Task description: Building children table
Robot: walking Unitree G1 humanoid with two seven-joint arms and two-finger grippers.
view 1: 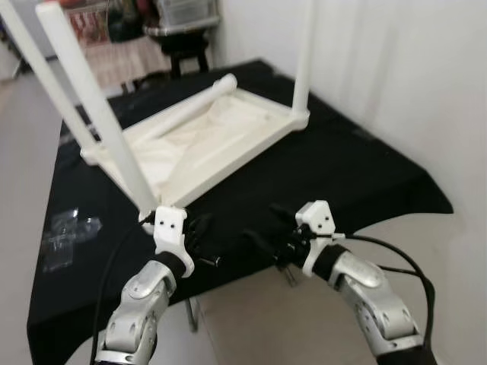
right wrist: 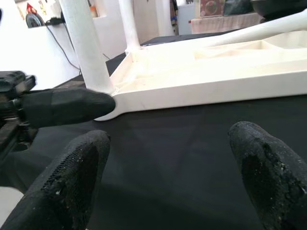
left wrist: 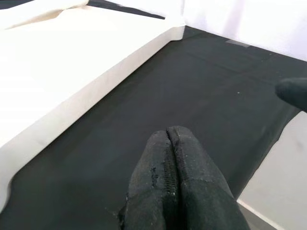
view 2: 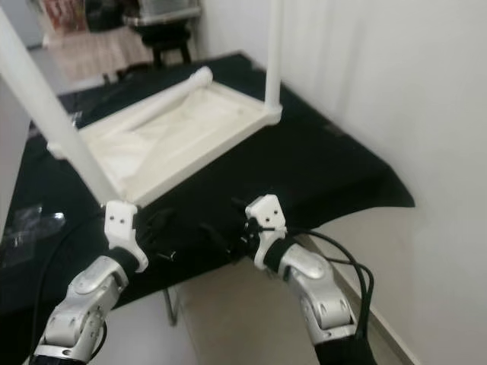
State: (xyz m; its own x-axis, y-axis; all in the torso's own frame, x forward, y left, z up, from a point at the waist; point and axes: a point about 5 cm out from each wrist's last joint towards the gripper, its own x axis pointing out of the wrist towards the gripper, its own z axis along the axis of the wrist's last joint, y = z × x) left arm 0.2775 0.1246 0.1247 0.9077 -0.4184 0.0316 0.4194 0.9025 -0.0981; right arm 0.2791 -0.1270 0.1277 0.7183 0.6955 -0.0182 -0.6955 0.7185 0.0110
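A white children's table lies upside down on a black cloth. Three white legs stand up from its corners: the near one, one behind it, and one at the far right. Another leg lies loose across the frame's far side. My left gripper is shut and holds nothing, just in front of the near corner; its fingers are pressed together. My right gripper stands open over the cloth to the right, pointing at that corner, with its fingers wide apart.
Strips of clear tape are stuck on the cloth at the left. A white wall runs close along the right side. A dark stool stands behind the table. The cloth's front edge drops off just under my wrists.
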